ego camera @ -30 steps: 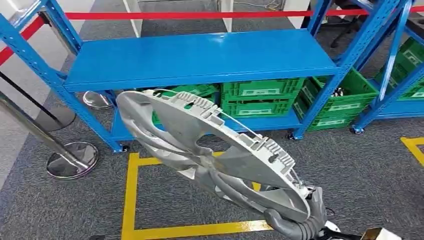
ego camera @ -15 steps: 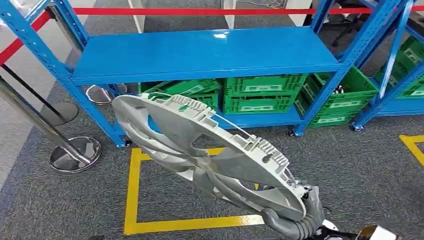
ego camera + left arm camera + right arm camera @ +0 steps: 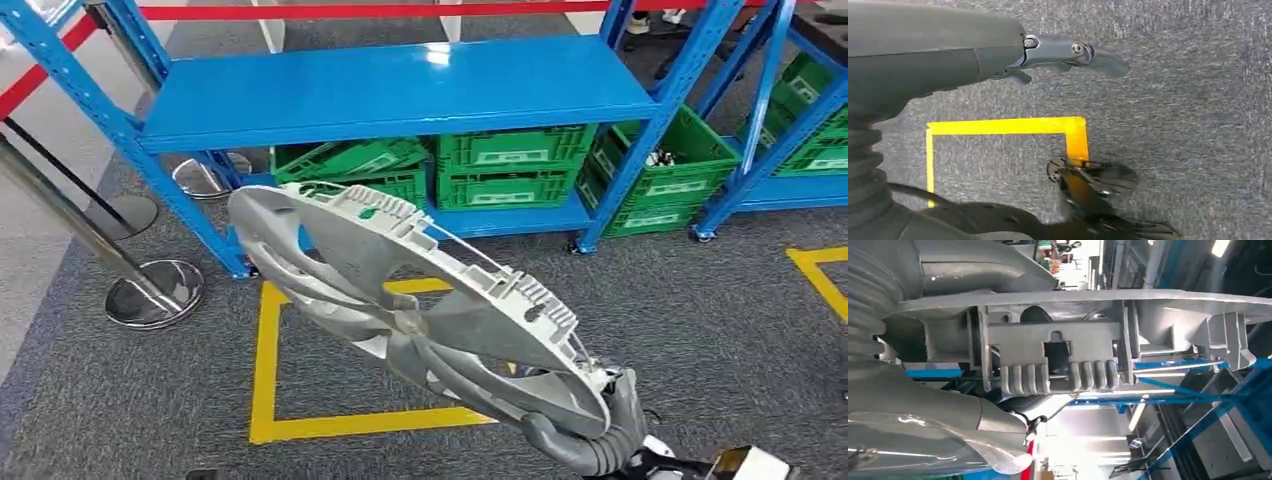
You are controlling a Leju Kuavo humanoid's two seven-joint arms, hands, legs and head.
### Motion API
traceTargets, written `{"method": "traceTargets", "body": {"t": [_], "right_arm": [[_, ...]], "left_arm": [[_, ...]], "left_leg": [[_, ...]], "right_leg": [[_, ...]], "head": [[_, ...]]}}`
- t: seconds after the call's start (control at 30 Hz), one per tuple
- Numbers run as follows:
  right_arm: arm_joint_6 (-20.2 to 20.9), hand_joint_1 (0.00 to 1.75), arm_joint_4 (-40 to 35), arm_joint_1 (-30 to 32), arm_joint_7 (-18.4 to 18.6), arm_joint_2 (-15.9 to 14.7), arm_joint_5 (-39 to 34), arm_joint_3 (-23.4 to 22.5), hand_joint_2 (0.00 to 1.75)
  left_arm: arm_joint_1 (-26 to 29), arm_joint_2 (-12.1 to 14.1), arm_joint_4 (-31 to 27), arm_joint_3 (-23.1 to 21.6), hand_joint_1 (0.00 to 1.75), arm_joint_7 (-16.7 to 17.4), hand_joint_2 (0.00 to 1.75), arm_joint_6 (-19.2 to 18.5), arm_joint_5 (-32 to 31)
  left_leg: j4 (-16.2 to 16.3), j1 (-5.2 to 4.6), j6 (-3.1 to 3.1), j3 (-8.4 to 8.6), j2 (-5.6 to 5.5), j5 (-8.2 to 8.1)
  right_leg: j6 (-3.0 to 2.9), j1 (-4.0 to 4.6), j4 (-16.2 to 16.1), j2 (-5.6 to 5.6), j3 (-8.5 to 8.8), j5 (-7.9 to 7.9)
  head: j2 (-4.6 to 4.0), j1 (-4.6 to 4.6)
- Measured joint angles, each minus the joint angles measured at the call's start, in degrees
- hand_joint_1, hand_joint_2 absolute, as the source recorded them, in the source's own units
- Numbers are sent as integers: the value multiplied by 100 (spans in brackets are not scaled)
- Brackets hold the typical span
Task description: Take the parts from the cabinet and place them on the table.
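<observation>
Far left: two chrome stanchion bases (image 3: 155,294) on the carpet, a red barrier tape (image 3: 300,11) running across the far side.

My left hand (image 3: 1068,52) hangs over bare grey carpet (image 3: 1198,100), fingers (image 3: 1098,55) stretched out and apart, nothing in it. Yellow floor tape (image 3: 1008,126) makes a corner beneath it (seen from the left wrist).

Centre near: the yellow tape box (image 3: 265,360) on the floor, the space inside it partly covered from my view by the part.

The part, a big grey wheel cover (image 3: 400,290), is out of the rack and in the air in front of me, tilted, its far-left rim reaching toward the rack's near-left post, its near-right rim down at my right hand (image 3: 590,440). That hand is closed on the rim edge; the right wrist view shows the ribbed clip section (image 3: 1058,375) clear of thumb and fingers.

Far centre: the blue rack (image 3: 400,90), its top shelf a bare blue sheet. Under it, green crates (image 3: 510,170) side by side on the low shelf; the left one sits skewed (contents too hidden to tell).

Right: open carpet between me and the rack, then a tilted green crate (image 3: 665,165) with small dark and white bits in it, more green crates (image 3: 815,120) beyond, and a yellow tape corner (image 3: 820,280) at the right edge.
</observation>
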Motion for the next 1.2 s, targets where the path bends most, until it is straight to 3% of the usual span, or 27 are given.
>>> {"method": "traceTargets", "body": {"t": [0.1, 0.13, 0.17, 0.2, 0.23, 0.27, 0.3, 0.33, 0.37, 0.4, 0.43, 0.5, 0.53, 0.6, 0.63, 0.67, 0.7, 0.77, 0.8, 0.83, 0.87, 0.93, 0.97, 1.0, 1.1, 1.13, 1.2], "right_arm": [[-2, 175, -2, 2, -2, 0, 5, 4, 175], [-4, 175, 0, 7, -2, -2, 5, 2, 175], [-9, 175, -2, 16, -2, -2, 0, 2, 175], [-9, 175, -2, 12, -2, -2, -4, 4, 175], [-9, 175, 0, 12, -2, -2, -2, 4, 175], [-9, 175, 0, 14, 0, -2, 0, 4, 175], [-9, 175, 2, 15, -2, -2, 0, 4, 175], [-15, 175, 2, 16, -2, -2, 2, 4, 175], [-22, 175, 2, 17, 0, -2, 5, 4, 175], [-33, 175, 2, 16, 0, -2, 5, 2, 175], [-44, 175, 2, 14, 0, -2, 5, 2, 175], [-50, 175, -2, -3, 0, -2, 9, 2, 175], [-55, 175, -2, -7, 0, -2, 11, 0, 175], [-61, 175, 0, 16, -2, -2, 15, 0, 175], [-66, 175, 0, 18, -2, -2, 18, 0, 175], [-68, 175, 0, 18, 0, -2, 18, -2, 175], [-68, 175, -2, 24, -2, 0, 20, 0, 175], [-70, 175, -2, 30, -4, -2, 26, 2, 175], [-79, 175, 0, 33, -4, 0, 35, 0, 175], [-90, 175, 0, 43, 0, -2, 42, 0, 175], [-94, 175, 0, 48, 0, -2, 42, 0, 175], [-101, 175, -2, 45, -2, -2, 46, 2, 175], [-111, 175, -2, 48, -2, -2, 46, 2, 175], [-118, 175, -2, 48, -4, -2, 48, 0, 175], [-129, 175, -4, 42, -2, -2, 48, 7, 175], [-129, 175, -6, 37, -2, -2, 48, 11, 175], [-131, 175, -13, 27, -2, -2, 55, 17, 175]], "left_arm": [[20, -9, 2, 2, 0, -11, 175, 0, 15], [25, -42, 7, 2, 0, -11, 175, 0, 17], [16, -26, 7, 2, 0, -13, 175, 0, 17], [11, -22, 7, 2, 0, -24, 175, 0, 17], [14, -33, 7, 2, 0, -33, 175, 0, 17], [14, -35, 7, 2, 0, -42, 175, 0, 17], [14, -42, 7, 2, 0, -48, 175, 0, 15], [17, -44, 7, 2, 0, -59, 175, 0, 15], [17, -48, 7, 2, 0, -66, 175, 0, 9], [17, -50, 7, 2, 0, -77, 175, 0, 0], [15, -50, 7, 2, 0, -79, 175, 0, 0], [13, -50, 4, 2, 0, -81, 175, 0, 0], [15, -50, 4, 2, 0, -89, 175, 0, -2], [22, -48, 4, 2, 0, -103, 175, -37, -20], [43, -37, 4, 2, 0, -109, 175, -50, -24], [52, -35, 7, 2, 0, -127, 175, -50, -33], [66, -35, 7, 2, 0, -135, 175, -52, -39], [71, -44, 7, 2, 0, -149, 175, -55, -57], [71, -44, 7, 2, 0, -158, 175, -55, -70], [74, -42, 7, 2, 0, -166, 175, -57, -79], [76, -41, 7, 0, 0, -166, 175, -57, -81], [83, -35, 7, 2, 0, -184, 175, -57, -87], [80, -33, 7, 2, 0, -188, 175, -57, -87], [71, -22, 7, 2, 0, -188, 175, -55, -92], [83, -20, 7, 2, 0, -184, 175, -48, -103], [80, -22, 7, 2, 0, -179, 175, -48, -103], [75, -31, 7, 2, 0, -164, 175, -48, -105]], "left_leg": [[46, -32, 76, -102, -2, 137], [-8, 32, 123, -193, 38, 255], [-7, 22, 164, -296, 52, 331], [-5, 23, 200, -398, 58, 409], [-4, 22, 200, -504, 63, 495], [6, 21, 197, -608, 68, 583], [9, 21, 192, -726, 73, 654], [20, 22, 180, -829, 76, 730], [28, 23, 163, -925, 81, 798], [49, 26, 144, -1024, 84, 862], [83, 34, 121, -1109, 82, 917], [193, 0, 61, -1193, 66, 972], [205, -7, 25, -1221, 68, 1031], [170, 14, -50, -1247, 51, 1134], [188, 31, -83, -1264, 20, 1150], [274, 45, -116, -1302, 4, 960], [565, 54, -146, -1378, 3, 598], [1422, 68, -195, -1599, 4, 36], [1816, 73, -207, -1680, 4, -76], [1956, 75, -209, -1653, 4, -10], [1807, 75, -199, -1489, 8, 141], [881, 65, -136, -891, 77, 482], [388, 35, -70, -614, 257, 576], [234, -31, -11, -518, 433, 482], [144, -60, 42, -580, 295, 484], [60, -17, 81, -569, 231, 507], [7, 28, 155, -589, 132, 582]], "right_leg": [[91, -33, -46, -19, -20, 179], [121, -41, -28, 13, -81, 147], [143, -33, 96, 32, -168, -162], [168, -48, 382, 33, -255, -577], [195, -58, 831, 27, -334, -990], [220, -62, 1288, 28, -383, -1242], [236, -63, 1655, 27, -401, -1278], [247, -70, 1795, 27, -333, -1127], [256, -83, 1729, 26, -160, -888], [258, -94, 1437, 25, 128, -645], [259, -104, 942, 24, 531, -568], [236, -105, -272, 31, 1425, -915], [175, -98, -413, 26, 1395, -1054], [92, -50, -346, 21, 1335, -1005], [6, -97, -369, -15, 1295, -940], [-45, -96, -368, -61, 1265, -909], [-91, -93, -368, -90, 1221, -870], [-109, -73, -357, -162, 1137, -798], [-111, -59, -348, -209, 1091, -767], [-106, -49, -332, -257, 1046, -744], [-99, -42, -313, -310, 1037, -736], [-91, -23, -267, -405, 1057, -731], [-83, -17, -259, -449, 1044, -736], [-55, 25, -232, -512, 999, -724], [20, 13, -248, -671, 987, -690], [57, 28, -243, -713, 992, -714], [117, -18, 91, -145, 795, -1006]], "head": [[0, -11], [0, -22], [0, -26], [0, 13], [0, 37], [0, 37], [0, 55], [0, 57], [0, 51], [0, 55], [0, 50], [0, 70], [0, 61], [0, 68], [0, 75], [0, 53], [0, 18], [0, 11], [0, 13], [0, 11], [0, 11], [0, 9], [0, 5], [0, 11], [0, 13], [0, 11], [0, 35]]}}
